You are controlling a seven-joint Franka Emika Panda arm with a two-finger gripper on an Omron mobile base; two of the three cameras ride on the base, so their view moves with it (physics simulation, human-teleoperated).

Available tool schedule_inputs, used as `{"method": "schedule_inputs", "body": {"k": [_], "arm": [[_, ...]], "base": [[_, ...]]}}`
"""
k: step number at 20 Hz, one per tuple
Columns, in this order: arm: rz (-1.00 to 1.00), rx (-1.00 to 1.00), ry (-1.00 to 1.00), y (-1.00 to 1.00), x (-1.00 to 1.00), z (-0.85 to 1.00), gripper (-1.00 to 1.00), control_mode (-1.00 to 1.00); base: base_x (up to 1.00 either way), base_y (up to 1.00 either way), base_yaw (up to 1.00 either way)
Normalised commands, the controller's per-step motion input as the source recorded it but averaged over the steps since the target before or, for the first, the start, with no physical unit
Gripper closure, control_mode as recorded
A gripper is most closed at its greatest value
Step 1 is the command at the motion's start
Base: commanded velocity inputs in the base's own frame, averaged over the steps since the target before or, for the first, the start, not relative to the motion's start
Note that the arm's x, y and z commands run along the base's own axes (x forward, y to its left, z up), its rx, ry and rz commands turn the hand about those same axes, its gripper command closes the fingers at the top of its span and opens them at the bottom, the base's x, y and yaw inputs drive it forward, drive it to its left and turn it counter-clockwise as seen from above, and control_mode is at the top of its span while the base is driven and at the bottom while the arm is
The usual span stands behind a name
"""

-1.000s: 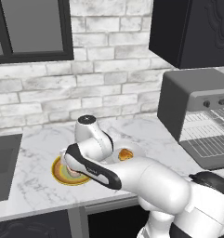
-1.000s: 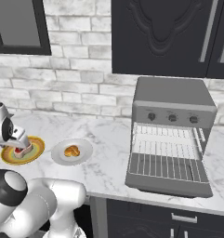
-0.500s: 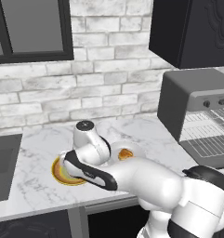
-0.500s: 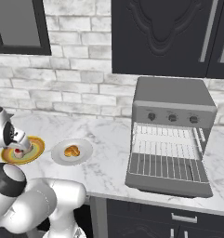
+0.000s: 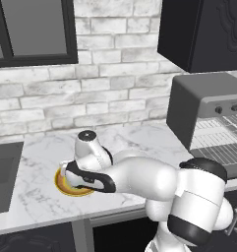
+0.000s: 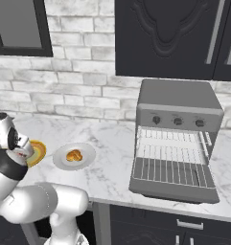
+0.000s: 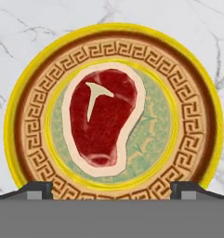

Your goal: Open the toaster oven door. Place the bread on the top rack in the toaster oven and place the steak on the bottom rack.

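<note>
Gripper [image 7: 111, 188]: fingers spread wide, nothing between them; two dark tips at the bottom corners of the hand view, pointing straight down over the steak [image 7: 102, 116].
Arm [image 5: 139, 179]: folded low across the counter [image 5: 36, 197], wrist bent down over the gold plate [image 5: 66, 186]; its bulk hides most of that plate in the left base view.
Steak: red slab with pale fat rim and white T-shaped mark, lying flat at the centre of the gold plate [image 7: 197, 107], between the tips but below them; contact cannot be told.
Gold plate: round, yellow rim, key-pattern band, on marble; its edge shows past the wrist in the right base view [image 6: 38, 152].
Bread [image 6: 74, 155]: golden-brown lump on a white plate [image 6: 86, 160], just right of the gold plate.
Oven [image 6: 177, 103]: dark-grey box at the counter's right end, three knobs.
Door [image 6: 172, 184]: dropped fully open, lying flat.
Top rack [image 6: 169, 141] and bottom rack [image 6: 172, 170]: wire grids, both bare.
Surroundings: brick wall [image 5: 100, 93], black cabinets [image 6: 174, 38], window [image 5: 34, 29], sink [image 5: 4, 177] at far left.
</note>
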Motion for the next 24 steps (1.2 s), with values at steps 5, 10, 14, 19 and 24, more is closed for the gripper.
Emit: {"method": "schedule_inputs", "body": {"k": [5, 10, 14, 19, 24], "arm": [[0.0, 0.0, 0.09, 0.18, 0.2, -0.21, -1.0, -1.0], [0.0, 0.0, 0.05, 0.12, 0.02, -0.16, -1.0, -1.0], [0.0, 0.0, 0.0, 0.01, 0.02, -0.11, -1.0, -1.0], [-0.01, 0.0, 0.0, 0.0, 0.04, -0.11, -1.0, -1.0], [-0.03, 0.0, 0.01, 0.0, 0.09, -0.11, -1.0, -1.0]], "base": [[0.0, 0.0, 0.0], [0.0, 0.0, 0.0], [0.0, 0.0, 0.0], [0.0, 0.0, 0.0], [0.0, 0.0, 0.0]]}}
